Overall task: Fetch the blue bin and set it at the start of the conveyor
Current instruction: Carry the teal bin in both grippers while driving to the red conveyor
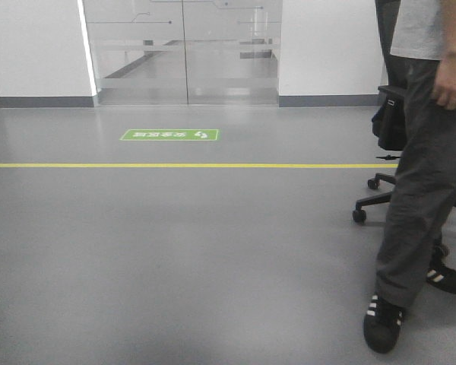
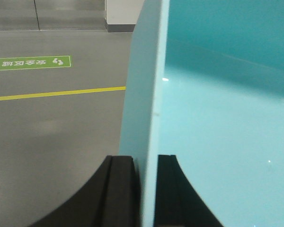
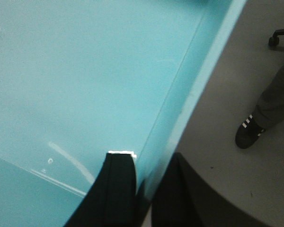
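The blue bin (image 2: 217,123) fills the right of the left wrist view, pale turquoise and smooth inside. My left gripper (image 2: 146,163) is shut on its left wall, one black finger outside, one inside. In the right wrist view the same blue bin (image 3: 85,75) fills the left. My right gripper (image 3: 149,163) is shut on its right wall, with the rim (image 3: 203,80) running up between the fingers. The bin hangs above grey floor. The conveyor start is out of view. Neither the bin nor a gripper shows in the front view.
Grey floor (image 1: 175,251) stretches ahead to a yellow line (image 1: 175,165), a green floor sign (image 1: 170,134) and glass doors (image 1: 186,49). A person (image 1: 422,175) in dark trousers stands at the right by a wheeled office chair (image 1: 387,152); a shoe (image 3: 248,133) shows near the bin.
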